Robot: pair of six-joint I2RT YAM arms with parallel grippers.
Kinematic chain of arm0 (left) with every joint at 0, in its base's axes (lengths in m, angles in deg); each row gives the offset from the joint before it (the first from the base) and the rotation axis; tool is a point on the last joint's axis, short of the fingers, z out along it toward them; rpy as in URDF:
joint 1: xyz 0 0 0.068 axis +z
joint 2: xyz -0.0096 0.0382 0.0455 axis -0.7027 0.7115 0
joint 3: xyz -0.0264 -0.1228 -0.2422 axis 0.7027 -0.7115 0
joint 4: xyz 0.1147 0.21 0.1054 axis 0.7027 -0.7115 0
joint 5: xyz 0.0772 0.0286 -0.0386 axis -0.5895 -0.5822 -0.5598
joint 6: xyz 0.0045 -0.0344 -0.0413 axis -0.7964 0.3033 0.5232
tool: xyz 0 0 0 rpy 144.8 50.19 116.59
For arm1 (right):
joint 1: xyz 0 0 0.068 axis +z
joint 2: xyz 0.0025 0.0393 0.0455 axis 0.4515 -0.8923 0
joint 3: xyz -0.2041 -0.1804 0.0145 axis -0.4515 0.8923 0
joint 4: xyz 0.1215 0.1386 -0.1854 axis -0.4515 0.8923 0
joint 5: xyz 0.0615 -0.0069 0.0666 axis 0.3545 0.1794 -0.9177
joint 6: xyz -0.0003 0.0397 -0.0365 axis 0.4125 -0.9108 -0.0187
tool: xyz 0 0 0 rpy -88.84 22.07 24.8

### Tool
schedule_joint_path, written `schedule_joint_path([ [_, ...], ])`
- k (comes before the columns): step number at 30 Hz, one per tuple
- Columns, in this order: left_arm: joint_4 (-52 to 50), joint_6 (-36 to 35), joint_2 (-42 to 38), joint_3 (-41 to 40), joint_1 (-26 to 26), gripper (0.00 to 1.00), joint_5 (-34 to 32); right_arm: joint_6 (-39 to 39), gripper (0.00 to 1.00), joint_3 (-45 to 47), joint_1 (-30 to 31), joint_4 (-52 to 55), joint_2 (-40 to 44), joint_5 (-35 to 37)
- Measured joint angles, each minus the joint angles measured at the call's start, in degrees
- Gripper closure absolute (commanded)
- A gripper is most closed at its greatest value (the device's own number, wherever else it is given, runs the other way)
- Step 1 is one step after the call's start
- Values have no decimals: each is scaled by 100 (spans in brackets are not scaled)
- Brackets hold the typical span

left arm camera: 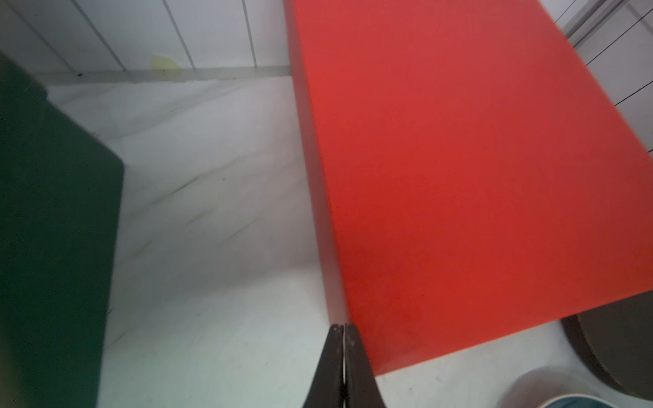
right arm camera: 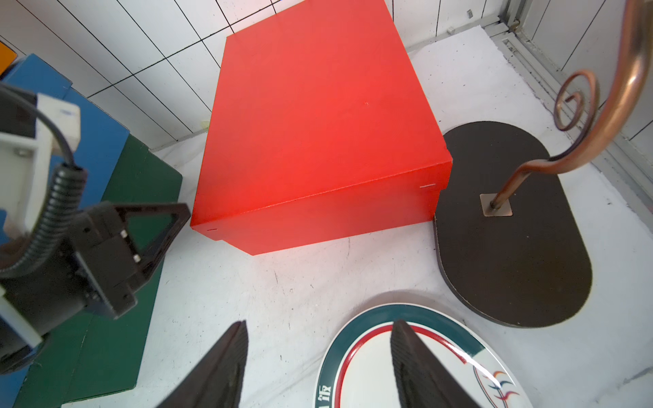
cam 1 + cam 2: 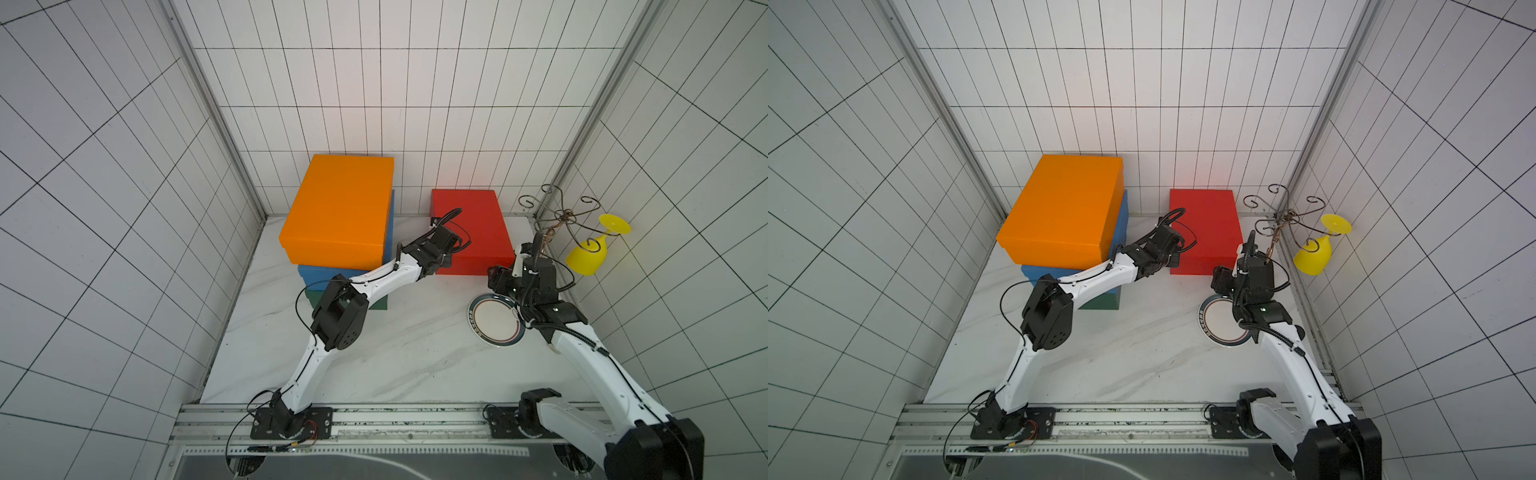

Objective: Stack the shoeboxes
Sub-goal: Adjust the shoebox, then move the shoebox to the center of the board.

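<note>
Three shoeboxes stand stacked at the back left of the table (image 3: 415,353), the orange box (image 3: 338,208) on top, the blue box (image 3: 316,275) under it and the green box (image 3: 1100,302) at the bottom, its near end jutting out toward the robot. The fourth, the red box (image 3: 478,224), lies flat on the table by itself to the right of the stack, lid on, its far end close to the back wall and a strip of bare table between it and the pile. The left pincer (image 1: 342,328) is pressed together and holds nothing; its tips sit at the red box's near left corner, right at the lid's edge, though whether they touch the cardboard cannot be told. The right pincer (image 2: 319,326) is spread wide and empty, hovering high in front of the red box's near end, one finger (image 2: 406,346) over the rim of the plate (image 2: 371,311) and the other over bare table. The plate, white with a green and red border, lies flat near the right arm. Just beside the red box's near right corner is the dark oval base (image 2: 512,247) of a copper wire stand (image 3: 561,216), from which a yellow glass (image 3: 588,257) hangs upside down.
</note>
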Motion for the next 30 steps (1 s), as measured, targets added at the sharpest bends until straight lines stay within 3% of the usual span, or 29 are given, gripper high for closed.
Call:
schedule_joint_path([
  [6,-293,61,-424,-960,160,92,-79,-15,34,0,0,2,59,-4],
  [8,-310,76,-527,-1062,170,85,-42,-17,32,0,0,0,63,7],
  [10,-289,107,-664,-1093,170,72,76,-31,29,0,0,-4,15,48],
  [15,57,181,-1209,-1329,170,26,389,-28,19,-9,0,-118,-468,356],
  [18,439,251,-1521,-1602,173,12,553,-33,12,-15,-2,-236,-885,579],
  [21,804,262,-1676,-1873,188,7,706,-24,7,-22,-15,-409,-1237,807],
  [30,1215,315,-1576,-1945,208,3,1099,186,1,-492,-337,-927,-2004,852],
])
